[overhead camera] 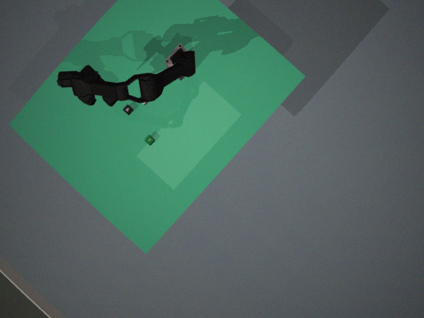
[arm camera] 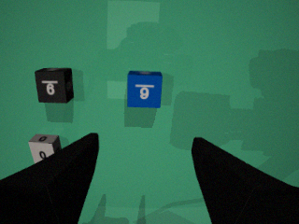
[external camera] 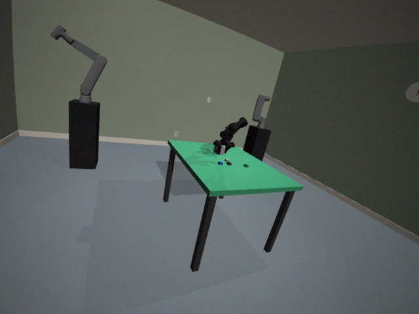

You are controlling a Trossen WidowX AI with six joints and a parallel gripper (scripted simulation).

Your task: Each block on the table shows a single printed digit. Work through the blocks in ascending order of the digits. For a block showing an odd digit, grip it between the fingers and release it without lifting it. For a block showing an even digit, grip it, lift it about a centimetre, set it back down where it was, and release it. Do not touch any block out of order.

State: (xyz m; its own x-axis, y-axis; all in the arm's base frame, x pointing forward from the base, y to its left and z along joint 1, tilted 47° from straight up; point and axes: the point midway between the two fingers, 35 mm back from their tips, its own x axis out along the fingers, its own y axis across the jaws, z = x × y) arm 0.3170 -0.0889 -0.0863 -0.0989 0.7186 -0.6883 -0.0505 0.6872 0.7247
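Note:
My gripper [arm camera: 146, 142] is open with nothing between its fingers, above the table. A blue block [arm camera: 144, 90] [external camera: 220, 163] stands ahead of the fingertips; its glyph looks like a 9 with a bar above, so an underlined 6 upside down. The arm hides it in the top view. A black block [arm camera: 53, 86] [overhead camera: 128, 109] [external camera: 229, 163] shows a 6-like glyph with a bar above, an underlined 9 upside down. A white block [arm camera: 44, 148] [external camera: 226, 159] beside the left finger seems to show 0, partly hidden. A green block [overhead camera: 149, 140] [external camera: 246, 165] has an unreadable digit.
The green table [overhead camera: 112, 191] [external camera: 250, 180] carries the blocks and my arm [overhead camera: 150, 87] [external camera: 233, 127]. Two grey arms [external camera: 93, 76] [external camera: 258, 106] stand on black pedestals [external camera: 84, 135] [external camera: 257, 143] beyond the table. Shadows of the arm fall across the tabletop.

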